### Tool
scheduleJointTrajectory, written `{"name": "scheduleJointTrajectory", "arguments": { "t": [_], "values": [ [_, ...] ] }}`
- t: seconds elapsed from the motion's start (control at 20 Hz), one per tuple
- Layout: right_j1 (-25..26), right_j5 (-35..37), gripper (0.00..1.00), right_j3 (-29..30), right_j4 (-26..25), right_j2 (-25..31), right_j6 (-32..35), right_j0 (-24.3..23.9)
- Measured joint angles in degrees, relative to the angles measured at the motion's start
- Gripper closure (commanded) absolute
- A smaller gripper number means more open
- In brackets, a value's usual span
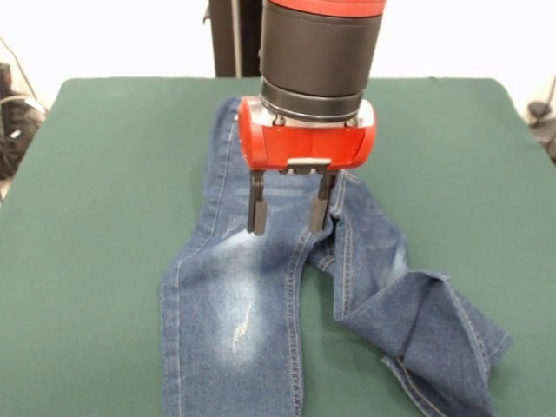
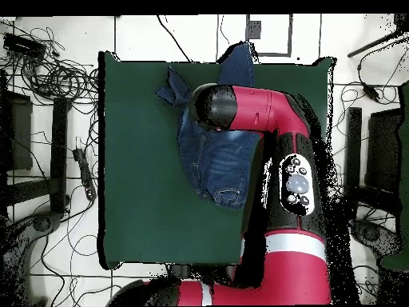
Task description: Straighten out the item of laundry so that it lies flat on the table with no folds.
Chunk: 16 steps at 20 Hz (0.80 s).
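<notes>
The jeans (image 1: pixel 261 287) lie mid-table, waist toward the far side, legs running off the near edge of the front view. In that view the left leg lies long and fairly smooth. The right leg is still folded: its lower part doubles over in a thick crease near the hem, and the cloth bunches by the crotch. So I judge the task partly done; the right leg has yet to be opened and laid flat.

The gripper (image 1: pixel 290 208) hangs over the crotch, jaws spread wide with nothing between them, tips over the denim; how high they are, and whether they touch it, I cannot tell.

The table (image 1: pixel 95 174) is dark green, felt-like, with rounded corners, and is much larger than the jeans. From overhead, pale floor surrounds it, with tangled cables (image 2: pixel 56 76) and dark stands (image 2: pixel 56 168) at both sides.
</notes>
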Motion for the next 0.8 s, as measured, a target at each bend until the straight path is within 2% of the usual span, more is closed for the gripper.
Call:
{"name": "scheduleJointTrajectory", "arguments": {
  "t": [0.8],
  "values": [
    [2.20, 6.02, 0.00, 0.05, 1.02, -0.09, 0.00, -0.09]
  ]
}}
